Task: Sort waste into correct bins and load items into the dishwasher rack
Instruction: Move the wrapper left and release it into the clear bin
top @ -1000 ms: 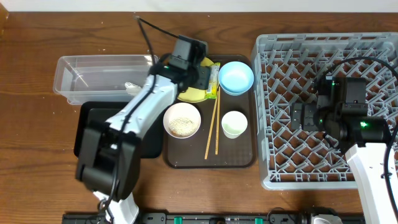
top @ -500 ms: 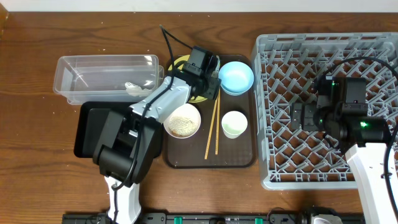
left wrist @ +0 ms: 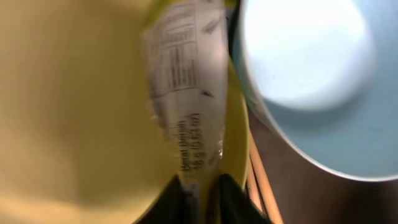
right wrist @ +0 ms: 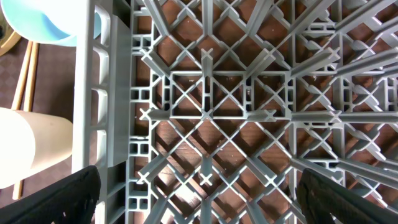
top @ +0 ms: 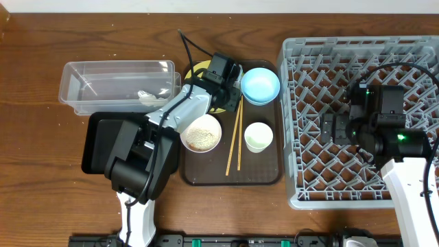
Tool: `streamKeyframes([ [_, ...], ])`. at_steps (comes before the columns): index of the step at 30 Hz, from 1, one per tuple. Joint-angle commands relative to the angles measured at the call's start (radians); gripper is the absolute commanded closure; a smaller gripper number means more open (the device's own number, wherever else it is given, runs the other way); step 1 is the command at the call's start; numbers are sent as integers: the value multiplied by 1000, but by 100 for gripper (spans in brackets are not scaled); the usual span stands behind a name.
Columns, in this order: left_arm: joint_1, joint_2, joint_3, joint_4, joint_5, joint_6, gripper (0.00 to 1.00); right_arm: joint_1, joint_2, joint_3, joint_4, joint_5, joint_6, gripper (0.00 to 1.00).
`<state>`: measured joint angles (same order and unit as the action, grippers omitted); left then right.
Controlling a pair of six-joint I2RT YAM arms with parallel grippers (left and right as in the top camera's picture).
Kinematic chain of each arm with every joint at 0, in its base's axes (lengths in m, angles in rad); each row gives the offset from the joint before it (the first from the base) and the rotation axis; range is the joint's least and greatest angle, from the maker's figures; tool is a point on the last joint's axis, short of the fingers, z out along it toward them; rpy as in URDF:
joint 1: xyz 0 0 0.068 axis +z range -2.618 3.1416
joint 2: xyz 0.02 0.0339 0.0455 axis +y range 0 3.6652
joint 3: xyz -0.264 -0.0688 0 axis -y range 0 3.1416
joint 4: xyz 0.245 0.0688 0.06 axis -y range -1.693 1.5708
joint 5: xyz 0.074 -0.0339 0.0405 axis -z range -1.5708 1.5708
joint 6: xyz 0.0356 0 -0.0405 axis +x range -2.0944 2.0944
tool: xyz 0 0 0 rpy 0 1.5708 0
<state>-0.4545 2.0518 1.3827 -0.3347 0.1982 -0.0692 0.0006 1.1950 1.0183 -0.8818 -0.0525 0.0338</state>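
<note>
The wrapper (left wrist: 186, 106) lies flat along the plate (left wrist: 74, 112). Its near end sits between the tips of the left claw (left wrist: 204, 199), which are drawn in to a narrow slot and appear to pinch that end. The rest of the film stretches away ahead of the claw and rests on the plate.

Just ahead and to one side of the claw is the blue bowl (left wrist: 311, 74), whose rim hangs close over the wrapper's edge. The chopsticks (left wrist: 258, 180) lie right beside the claw tip on that same side.

The grip is only on the tip of a slippery film, so I judge the squeeze should be firm before any lift. The pull is best made straight up, and away from the bowl, so the loose end peels off the plate without dragging under the rim or knocking the chopsticks.

The clear tub (top: 75, 82) and the black tray (top: 99, 147) both lie behind the claw, back along its arm. The carry should clear the plate's edge before swinging round.

The right claw (right wrist: 208, 196) hangs wide open and empty over the rack (top: 291, 137), well apart from all this.
</note>
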Motion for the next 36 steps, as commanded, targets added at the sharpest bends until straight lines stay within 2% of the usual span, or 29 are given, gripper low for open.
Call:
streamKeyframes([
  [1, 2, 11, 9, -8, -13, 13, 94, 12, -4, 21, -2, -5, 3, 1],
  [8, 60, -106, 9, -38, -39, 8, 94, 12, -4, 21, -3, -5, 3, 1],
  [13, 155, -257, 9, -96, -162, -116, 94, 12, -4, 21, -3, -4, 3, 1],
  [18, 280, -346, 9, -210, -311, -363, 94, 12, -4, 21, -3, -5, 3, 1],
  [20, 337, -352, 9, -269, -322, -507, 94, 12, -4, 21, -2, -5, 3, 1],
  [23, 394, -341, 9, -312, -315, -632, 93, 12, -4, 21, -2, -5, 3, 1],
  [25, 413, -333, 9, -314, -312, -651, 83, 12, -3, 21, -2, -5, 3, 1],
  [26, 417, -333, 9, -314, -312, -651, 69, 12, -4, 21, -2, -5, 3, 1],
  [28, 419, -333, 9, -307, -312, -650, 57, 12, -4, 21, -2, -5, 3, 1],
  [30, 419, -333, 9, -284, -311, -634, 53, 12, -4, 21, -2, -5, 3, 1],
  [36, 394, -373, 9, -282, -244, -511, 53, 12, -4, 20, -2, -5, 3, 1],
])
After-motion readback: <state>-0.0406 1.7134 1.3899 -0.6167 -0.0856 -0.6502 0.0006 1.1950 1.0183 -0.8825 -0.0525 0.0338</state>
